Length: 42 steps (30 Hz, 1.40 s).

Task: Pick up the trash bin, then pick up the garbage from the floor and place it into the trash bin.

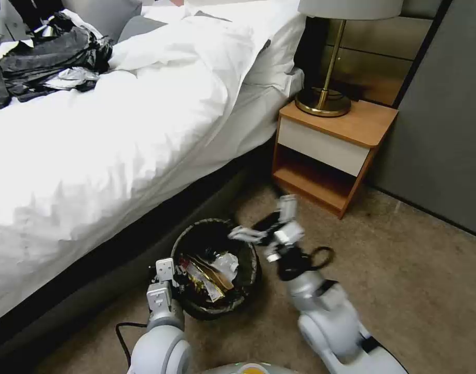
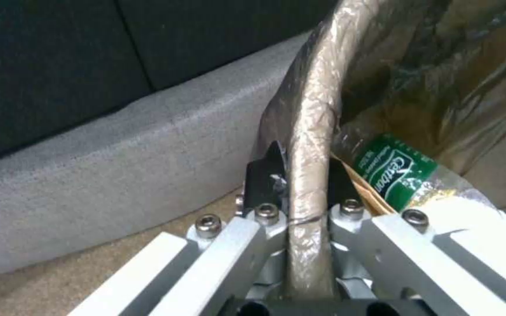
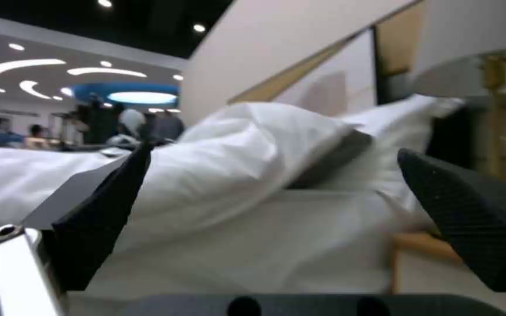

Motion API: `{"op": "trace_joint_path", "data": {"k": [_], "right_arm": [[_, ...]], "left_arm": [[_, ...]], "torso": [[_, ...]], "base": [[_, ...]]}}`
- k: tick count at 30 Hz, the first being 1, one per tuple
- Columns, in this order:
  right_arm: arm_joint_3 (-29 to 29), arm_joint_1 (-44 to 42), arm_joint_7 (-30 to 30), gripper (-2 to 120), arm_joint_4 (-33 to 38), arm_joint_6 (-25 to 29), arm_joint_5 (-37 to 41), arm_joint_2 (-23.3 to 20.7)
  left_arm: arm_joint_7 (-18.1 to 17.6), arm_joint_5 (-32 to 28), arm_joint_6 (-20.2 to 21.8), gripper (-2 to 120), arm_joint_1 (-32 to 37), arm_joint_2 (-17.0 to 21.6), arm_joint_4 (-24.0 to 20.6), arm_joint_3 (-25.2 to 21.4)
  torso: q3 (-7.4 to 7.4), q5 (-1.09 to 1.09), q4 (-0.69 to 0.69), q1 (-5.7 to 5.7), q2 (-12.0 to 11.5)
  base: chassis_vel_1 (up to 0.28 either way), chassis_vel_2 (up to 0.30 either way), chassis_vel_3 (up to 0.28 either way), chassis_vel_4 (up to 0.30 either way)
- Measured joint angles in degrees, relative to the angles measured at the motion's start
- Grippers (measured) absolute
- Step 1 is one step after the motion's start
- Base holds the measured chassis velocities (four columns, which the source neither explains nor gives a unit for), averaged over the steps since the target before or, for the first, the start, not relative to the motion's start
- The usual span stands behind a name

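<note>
Trash bin point(image 1: 248, 278): small, round, bucket-shaped, lined with a glossy dark bag whose crinkled film folds over the rim. It sits low in front of the robot, just beside the dark bed base point(image 1: 144, 236) on short-pile beige carpet point(image 1: 404, 270).

Left gripper point(image 1: 171, 274): at the bin's near-left rim. In the left wrist view its two black pads point(image 2: 263, 173) are clamped on either side of the bag-wrapped rim point(image 2: 312, 131), one pad outside, one inside (the film is creased and shiny where it is pinched). Silver finger links with hex-head bolts frame the grip.

Garbage point(image 1: 212, 275) inside the bin: a long golden-yellow wrapper lying diagonally, red scraps, a white crumpled tissue. The left wrist view adds a clear plastic bottle with a green label point(image 2: 396, 173), a brown paper edge beside it and a white crumpled piece near the gripper.

Right gripper point(image 1: 263, 221): above the bin's far-right rim, blurred. Its fingers are spread wide with nothing between them; in the right wrist view the textured black pads point(image 3: 470, 219) stand well apart, with white bedding point(image 3: 235, 166) beyond them.

Surroundings: rumpled white duvet point(image 1: 118, 135), wooden nightstand point(image 1: 334, 150) with rounded corners, a white drawer front and an open shelf, brass lamp base point(image 1: 323, 101) on top
</note>
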Motion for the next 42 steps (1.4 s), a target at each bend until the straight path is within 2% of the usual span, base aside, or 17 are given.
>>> {"op": "trace_joint_path", "data": {"k": [6,14,28,36,42], "right_arm": [[3.68,-4.36,2.16,100,-3.54,3.89,-0.47,0.5],[3.73,-4.9,2.6,100,-6.41,5.84,-0.94,1.61],[4.09,-2.91,2.74,100,-7.71,5.92,-0.27,1.54],[3.86,-1.04,3.01,100,-8.37,5.43,-0.22,1.52],[3.44,0.06,3.0,100,-8.55,4.77,-0.27,1.58]], "left_arm": [[0.0,-0.09,0.31,0,0.15,0.29,-0.54,-0.01],[-0.04,-0.12,0.45,0,0.79,0.4,-1.71,-0.57],[-0.57,0.05,1.32,0,2.21,0.38,-3.82,-0.91],[-1.46,0.03,3.29,0,5.37,0.7,-6.37,-0.65],[-2.25,-2.33,6.5,0,8.16,1.68,-9.4,-0.7]], "torso": [[0.0,0.01,0.02,0.0,0.0],[0.0,0.01,0.02,0.0,0.0],[0.0,0.0,0.02,0.0,0.0],[0.0,0.0,0.02,0.01,-0.01],[0.0,0.0,0.02,0.01,-0.01]], "base": [[0.0,0.0,0.0,0.0],[0.0,0.0,0.0,0.0],[0.021,0.022,0.023,0.021],[0.09,0.085,0.091,0.087],[0.117,0.124,0.113,0.136]]}}
